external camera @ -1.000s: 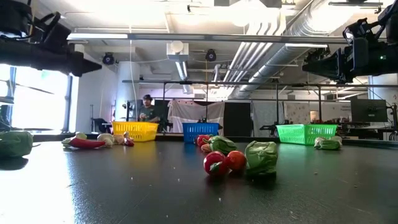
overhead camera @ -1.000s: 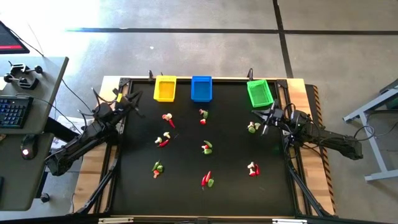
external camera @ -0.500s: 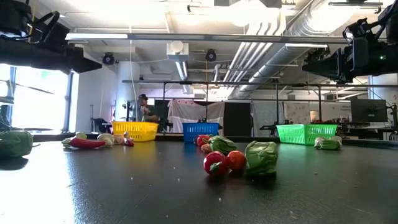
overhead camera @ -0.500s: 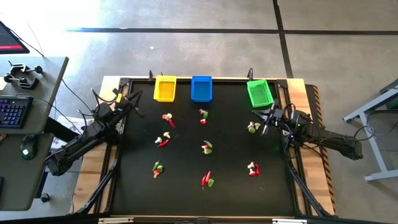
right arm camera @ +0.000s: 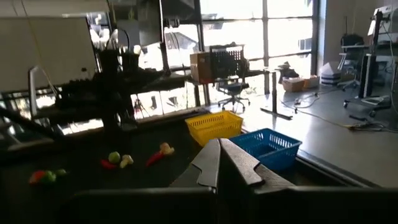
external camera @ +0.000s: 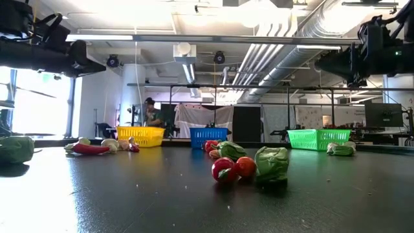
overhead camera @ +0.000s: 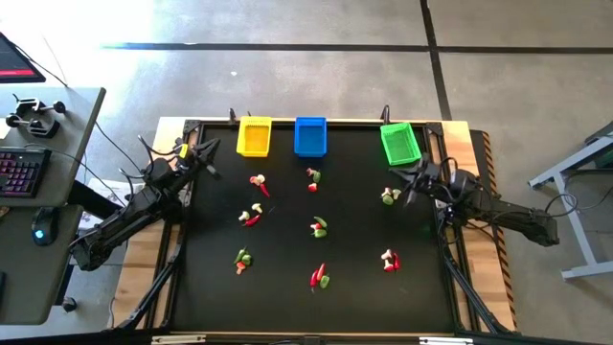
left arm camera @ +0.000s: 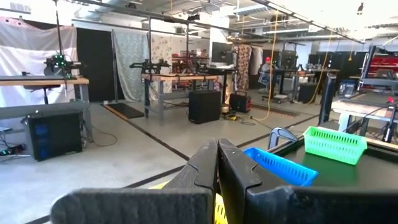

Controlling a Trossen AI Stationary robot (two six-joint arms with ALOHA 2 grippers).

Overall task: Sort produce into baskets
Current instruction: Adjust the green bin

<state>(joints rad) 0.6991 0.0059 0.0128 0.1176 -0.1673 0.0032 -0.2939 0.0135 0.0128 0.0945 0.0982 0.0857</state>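
Right gripper (overhead camera: 414, 178) has shifted slightly toward the green basket (overhead camera: 399, 143) over the last second, fingers clenched, empty. Left gripper (overhead camera: 203, 156) unmoved at the desk's (overhead camera: 287, 287) left edge near the yellow basket (overhead camera: 254, 136), clenched, empty. Produce (overhead camera: 319, 228) lies scattered on the desk; blue basket (overhead camera: 310, 135) untouched. Judgement: sorting not begun, right arm starting.

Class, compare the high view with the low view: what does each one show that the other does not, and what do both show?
Only the high view shows the whole black table top and every scattered cluster of tiny toy vegetables.

Only the low view shows the room's ceiling pipes and a person behind the table.

Both show the two dark arms, their pincers, the yellow plastic basket, blue plastic basket and bright green plastic basket.
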